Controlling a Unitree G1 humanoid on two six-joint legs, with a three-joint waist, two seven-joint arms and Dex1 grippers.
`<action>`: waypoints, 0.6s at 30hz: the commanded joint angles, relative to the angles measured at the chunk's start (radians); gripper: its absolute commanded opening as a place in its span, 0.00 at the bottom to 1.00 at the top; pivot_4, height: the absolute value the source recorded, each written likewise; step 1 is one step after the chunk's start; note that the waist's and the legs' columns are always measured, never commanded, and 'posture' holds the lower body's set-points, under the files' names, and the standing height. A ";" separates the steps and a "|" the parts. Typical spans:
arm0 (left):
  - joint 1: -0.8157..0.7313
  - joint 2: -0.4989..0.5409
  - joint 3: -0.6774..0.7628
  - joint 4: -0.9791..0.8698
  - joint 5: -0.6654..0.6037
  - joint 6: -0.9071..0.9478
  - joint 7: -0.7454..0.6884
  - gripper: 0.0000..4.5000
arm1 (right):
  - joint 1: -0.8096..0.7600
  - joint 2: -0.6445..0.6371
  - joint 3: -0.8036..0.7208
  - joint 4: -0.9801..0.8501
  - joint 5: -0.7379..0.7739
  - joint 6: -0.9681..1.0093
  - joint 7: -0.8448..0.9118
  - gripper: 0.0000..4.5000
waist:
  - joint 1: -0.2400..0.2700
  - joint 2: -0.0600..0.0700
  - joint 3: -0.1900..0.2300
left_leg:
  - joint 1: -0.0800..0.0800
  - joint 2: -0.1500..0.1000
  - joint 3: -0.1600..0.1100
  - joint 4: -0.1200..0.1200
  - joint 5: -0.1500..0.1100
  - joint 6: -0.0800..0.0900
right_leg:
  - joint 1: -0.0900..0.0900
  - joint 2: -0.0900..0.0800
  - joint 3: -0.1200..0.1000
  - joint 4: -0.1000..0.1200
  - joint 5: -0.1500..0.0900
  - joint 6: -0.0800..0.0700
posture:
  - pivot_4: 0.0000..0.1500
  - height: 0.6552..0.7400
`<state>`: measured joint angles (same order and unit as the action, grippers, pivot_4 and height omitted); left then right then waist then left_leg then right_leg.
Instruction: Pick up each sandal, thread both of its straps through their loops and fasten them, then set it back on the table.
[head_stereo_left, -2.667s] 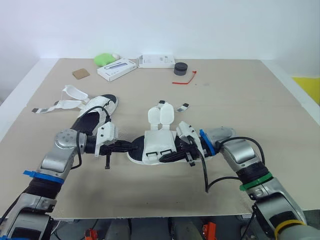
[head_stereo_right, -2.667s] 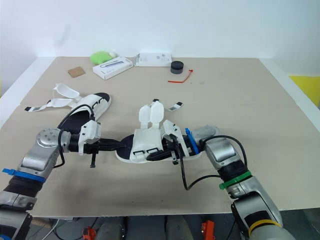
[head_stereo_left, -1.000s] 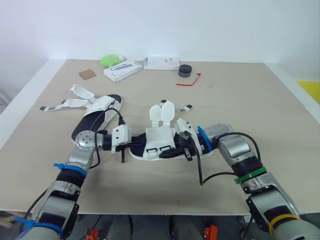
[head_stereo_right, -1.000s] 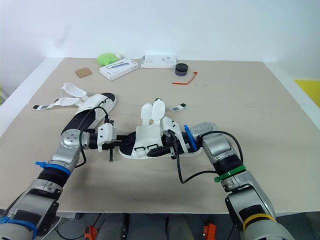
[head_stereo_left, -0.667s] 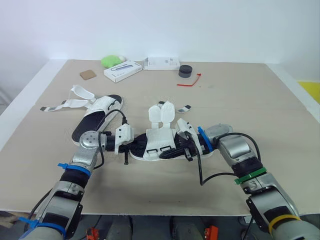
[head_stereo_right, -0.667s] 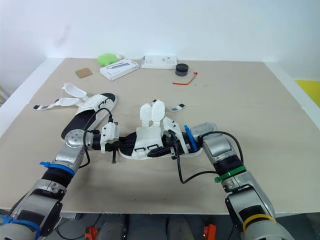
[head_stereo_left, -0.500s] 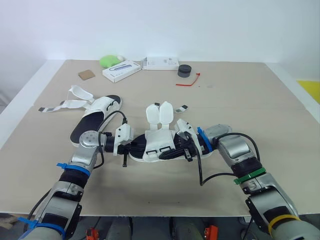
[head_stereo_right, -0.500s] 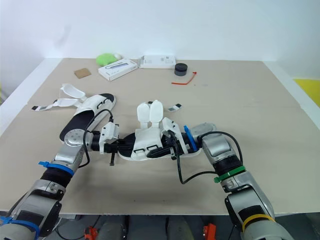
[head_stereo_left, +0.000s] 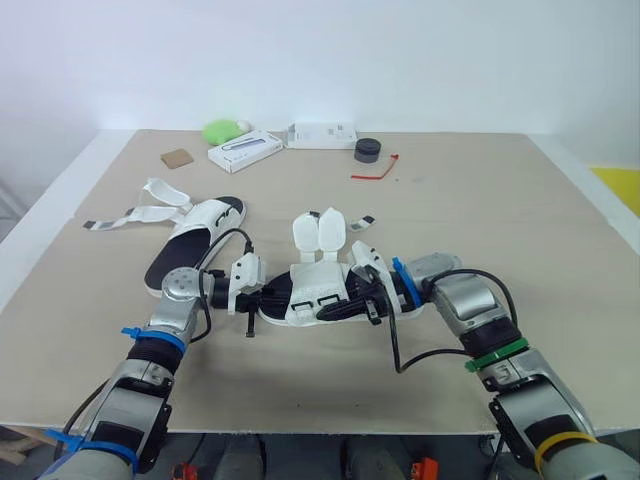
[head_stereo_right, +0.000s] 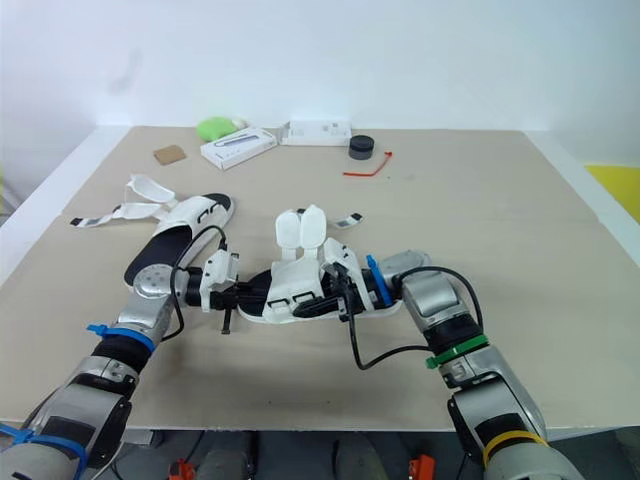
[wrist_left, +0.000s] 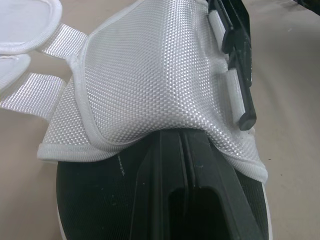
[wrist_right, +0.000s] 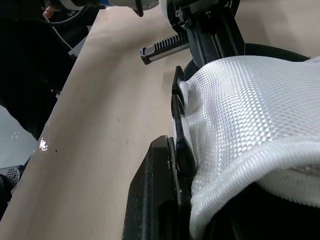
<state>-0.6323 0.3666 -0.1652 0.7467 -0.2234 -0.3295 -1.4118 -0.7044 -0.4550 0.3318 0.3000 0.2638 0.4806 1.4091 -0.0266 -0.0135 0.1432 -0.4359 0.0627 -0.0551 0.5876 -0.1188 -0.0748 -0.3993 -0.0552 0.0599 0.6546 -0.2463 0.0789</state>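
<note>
A white mesh sandal (head_stereo_left: 320, 293) with a black sole lies mid-table, both strap flaps (head_stereo_left: 320, 230) standing loose at its far side. My left gripper (head_stereo_left: 277, 297) reaches in from the toe end. In the left wrist view its fingers (wrist_left: 170, 195) lie pressed together on the insole, tips hidden under the upper (wrist_left: 150, 80). My right gripper (head_stereo_left: 353, 302) is shut on the upper's edge by the black loops (wrist_right: 180, 135). A second sandal (head_stereo_left: 195, 235) lies to the left, its straps (head_stereo_left: 130, 213) spread on the table.
Along the far edge sit a green object (head_stereo_left: 222, 130), two white boxes (head_stereo_left: 245, 150) (head_stereo_left: 322, 134), a black round piece (head_stereo_left: 368, 150), a red tie (head_stereo_left: 372, 170) and a brown square (head_stereo_left: 177, 158). The table's front edge (head_stereo_left: 320, 432) is near my arms.
The camera has shifted. My left gripper has slid further right into the sandal, under its upper. The right gripper keeps the same hold, and the second sandal has not moved.
</note>
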 joint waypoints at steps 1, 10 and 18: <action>0.080 0.019 -0.119 0.166 0.158 0.017 -0.027 0.01 | -0.019 0.012 -0.055 -0.067 0.047 0.001 -0.012 0.00 | 0.000 0.001 -0.001 | 0.001 0.000 0.000 0.000 0.000 0.000 | 0.000 0.000 0.000 0.000 0.000 0.000 | 1.00 1.00; 0.061 0.035 -0.148 0.183 0.192 -0.004 -0.056 0.01 | -0.014 0.009 -0.064 -0.078 0.055 0.010 -0.025 0.00 | -0.001 0.004 -0.004 | 0.006 0.000 0.000 0.000 -0.002 -0.004 | 0.001 0.000 0.000 0.000 -0.001 -0.001 | 1.00 1.00; 0.061 0.032 -0.141 0.163 0.173 0.019 -0.076 0.00 | -0.039 -0.004 -0.090 -0.044 0.078 0.050 -0.009 0.23 | -0.002 0.005 -0.004 | 0.006 0.000 0.000 -0.001 -0.003 -0.004 | 0.001 0.000 0.000 0.000 -0.001 -0.002 | 1.00 1.00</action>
<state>-0.6647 0.3739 -0.1824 0.7964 -0.1948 -0.3713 -1.4349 -0.6929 -0.4506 0.3170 0.2790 0.2837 0.5195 1.3881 -0.0284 -0.0085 0.1391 -0.4295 0.0627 -0.0550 0.5867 -0.1215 -0.0791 -0.3981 -0.0556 0.0599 0.6544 -0.2474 0.0772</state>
